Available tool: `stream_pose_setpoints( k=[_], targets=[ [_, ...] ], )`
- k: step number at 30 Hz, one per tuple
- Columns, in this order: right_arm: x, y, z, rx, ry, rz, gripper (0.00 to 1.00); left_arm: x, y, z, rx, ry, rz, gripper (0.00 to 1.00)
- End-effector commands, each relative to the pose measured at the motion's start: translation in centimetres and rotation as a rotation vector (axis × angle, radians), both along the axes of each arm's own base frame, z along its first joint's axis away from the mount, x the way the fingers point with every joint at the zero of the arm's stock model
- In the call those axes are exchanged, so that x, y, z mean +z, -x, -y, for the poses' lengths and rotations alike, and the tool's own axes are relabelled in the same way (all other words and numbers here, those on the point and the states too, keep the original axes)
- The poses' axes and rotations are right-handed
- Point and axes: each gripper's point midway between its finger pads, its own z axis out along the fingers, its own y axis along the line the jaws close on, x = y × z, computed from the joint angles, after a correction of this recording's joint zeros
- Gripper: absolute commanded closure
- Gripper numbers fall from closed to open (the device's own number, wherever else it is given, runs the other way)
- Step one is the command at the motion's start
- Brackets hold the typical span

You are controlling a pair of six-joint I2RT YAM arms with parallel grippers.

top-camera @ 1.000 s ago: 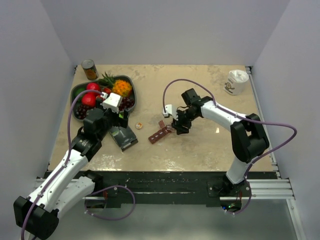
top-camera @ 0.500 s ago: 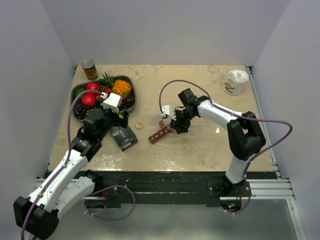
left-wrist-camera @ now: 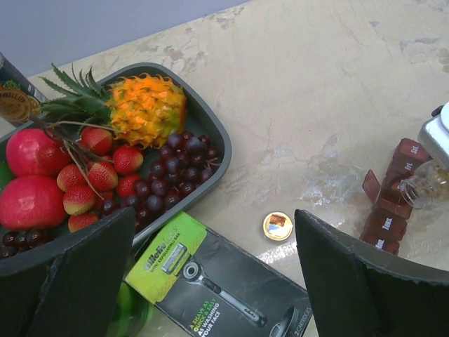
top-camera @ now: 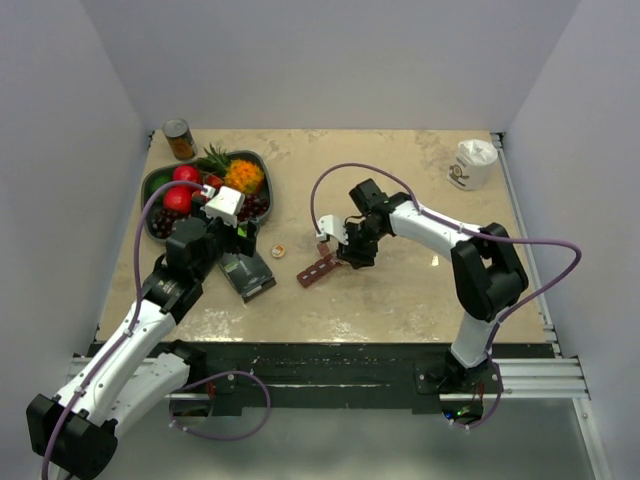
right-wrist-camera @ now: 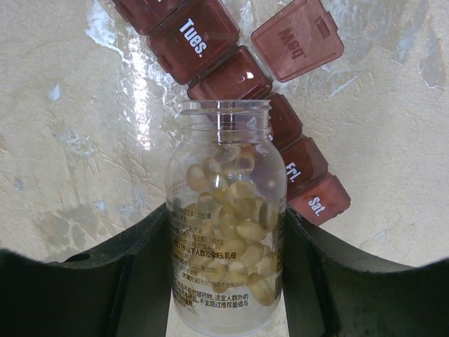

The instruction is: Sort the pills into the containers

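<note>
Your right gripper (top-camera: 347, 250) is clamped on the small clear bottle (right-wrist-camera: 224, 210) of yellowish pills (right-wrist-camera: 235, 239). The bottle's open mouth is by the lid-up compartment of the dark red weekly pill strip (right-wrist-camera: 193, 35), mid-worktop (top-camera: 420, 290). You seem to be at the pouring step, so tip gently to let only a few pills drop. Your left gripper (left-wrist-camera: 217, 274) hangs wide open at the near left.

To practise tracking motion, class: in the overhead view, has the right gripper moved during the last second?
Yes. The right gripper, holding the pill bottle, has shifted left, toward the red pill organizer and away from the white cup.
</note>
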Motion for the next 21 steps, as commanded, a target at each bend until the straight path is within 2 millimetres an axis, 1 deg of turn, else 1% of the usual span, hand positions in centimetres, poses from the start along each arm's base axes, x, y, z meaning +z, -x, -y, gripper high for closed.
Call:
stream_pose_setpoints(
  k=[1, 21],
  targets=[
    [0.70, -0.97, -0.41, 0.018, 0.018, 0.044, 0.97, 1.05, -0.14, -0.08, -0.005, 0.003, 0.042, 0.01],
    [0.65, -1.16, -0.19, 0.034, 0.080, 0.086, 0.97, 1.12, -0.01, 0.01, -0.012, 0.007, 0.044, 0.01]
  ],
)
